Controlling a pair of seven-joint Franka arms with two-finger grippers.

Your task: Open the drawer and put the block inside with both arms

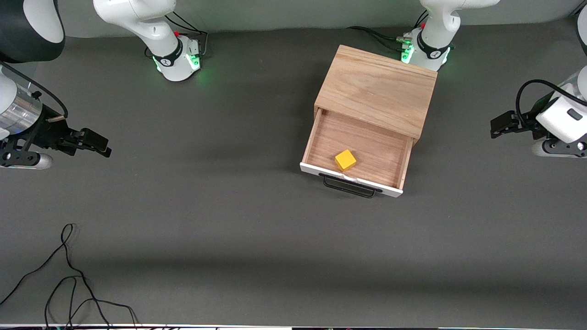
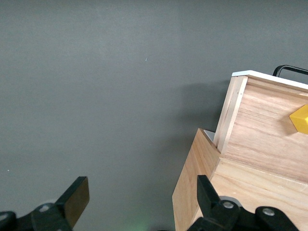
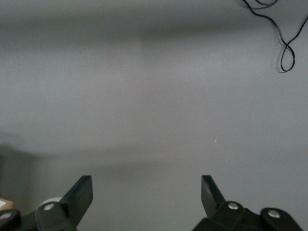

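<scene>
The drawer (image 1: 362, 146) stands pulled out of the light wooden box (image 1: 378, 89), its white front and black wire handle (image 1: 349, 187) facing the front camera. The yellow block (image 1: 345, 160) lies inside it on the reddish wood floor, close to the front panel. The left wrist view shows the box (image 2: 192, 187), the drawer's side wall (image 2: 230, 115) and a corner of the block (image 2: 301, 119). My left gripper (image 1: 500, 124) hangs open above the table at the left arm's end, apart from the box. My right gripper (image 1: 98, 144) hangs open and empty at the right arm's end.
A loose black cable (image 1: 69, 279) lies on the dark grey table near the front camera at the right arm's end; it also shows in the right wrist view as a looped cable (image 3: 284, 43). The arm bases (image 1: 179, 57) glow green along the table's edge.
</scene>
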